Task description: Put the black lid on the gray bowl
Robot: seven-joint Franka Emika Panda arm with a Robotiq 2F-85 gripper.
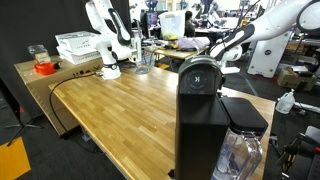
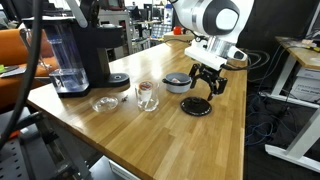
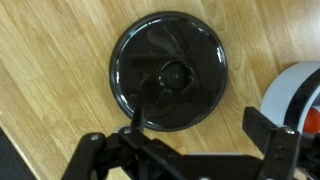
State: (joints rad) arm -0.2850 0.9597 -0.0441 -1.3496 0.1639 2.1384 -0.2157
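Coffee machine point(image 1: 200, 110) stands nearest the lens and blocks the near edge of the counter point(image 1: 110, 115) in an exterior view. You get no usable sight of lid or bowl from here. White basket point(image 1: 78, 45) sits at a far corner, well out of play.

In an exterior view from the opposite end, the end effector point(image 2: 208, 84) hangs over the black lid point(image 2: 196, 107), spread wide and holding nothing. The lid lies flat toward the long edge away from the coffee machine. The gray bowl point(image 2: 178, 83) is just beside it, further in from that edge, mouth up and uncovered.

Judgement: you are lined up for a top grasp, so this is the approach and the pick is not yet made.

A glass cup point(image 2: 147, 96) stands near the bowl on the machine side, with a clear glass dish point(image 2: 105, 103) beyond it. Neither lies between lid and bowl, so the short carry looks unobstructed. Mind the cup only if you overshoot.

Wrist view: the lid fills the centre, its knob point(image 3: 175, 72) in the middle, and the fingers point(image 3: 92, 148) sit apart low in frame. The bowl's rim shows at the right edge.

Judgement: the knob is the only raised purchase, since the lid's rim lies flush on the counter. Centre on it before closing.
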